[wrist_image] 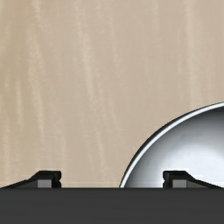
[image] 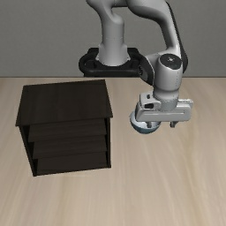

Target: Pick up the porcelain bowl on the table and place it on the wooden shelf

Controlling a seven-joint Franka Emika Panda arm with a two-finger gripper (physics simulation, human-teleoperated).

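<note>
Pale, wood-grained tabletop (image: 168,190) beneath a plain grey wall (image: 35,35) along its far edge.

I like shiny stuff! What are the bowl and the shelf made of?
The bowl looks like glazed porcelain: pale, smooth, with glossy highlights, though it could pass for metal. The shelf looks like dark matte wood, no shine.

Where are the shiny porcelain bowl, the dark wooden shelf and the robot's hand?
Shiny pale porcelain bowl (wrist_image: 188,144): wrist view, on its glossy curved surface.
Dark wooden shelf (image: 66,100): exterior view, on its flat top board.
Robot's hand (wrist_image: 114,179): wrist view, midway between its two fingertips.
</note>
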